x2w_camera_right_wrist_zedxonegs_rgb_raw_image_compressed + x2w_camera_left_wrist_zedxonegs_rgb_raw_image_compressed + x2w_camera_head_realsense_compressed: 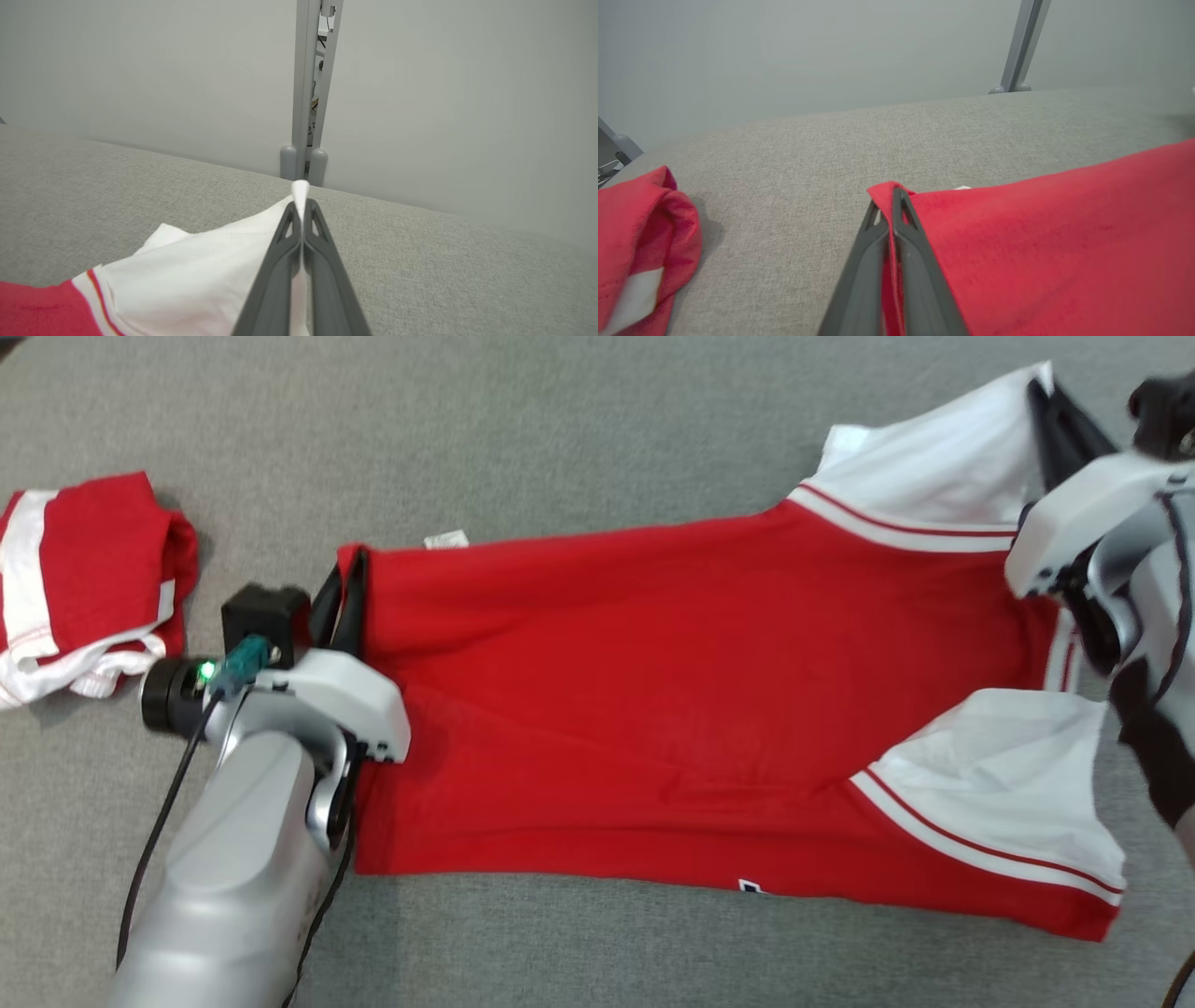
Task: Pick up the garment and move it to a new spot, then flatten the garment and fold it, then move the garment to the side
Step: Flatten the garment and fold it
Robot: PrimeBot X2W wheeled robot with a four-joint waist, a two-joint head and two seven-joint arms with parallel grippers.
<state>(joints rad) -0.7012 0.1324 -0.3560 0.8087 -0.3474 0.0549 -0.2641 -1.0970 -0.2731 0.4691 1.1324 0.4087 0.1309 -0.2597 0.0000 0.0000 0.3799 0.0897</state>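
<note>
The garment [672,700] is a red shirt with white sleeves, spread lengthwise across the grey table. My left gripper [347,583] is shut on its red hem corner at the left end; in the left wrist view the red cloth [1041,242] is pinched between the dark fingers [920,261]. My right gripper [1050,415] is shut on the far white sleeve [943,467] at the upper right; the right wrist view shows the sleeve tip [210,275] clamped between the fingers [327,261]. The near white sleeve [1008,775] lies flat at the lower right.
A second red and white garment [84,579] lies bunched at the table's left side, also seen as red folds [640,247] in the left wrist view. Grey wall panels and a metal post [308,93] stand behind the table's far edge.
</note>
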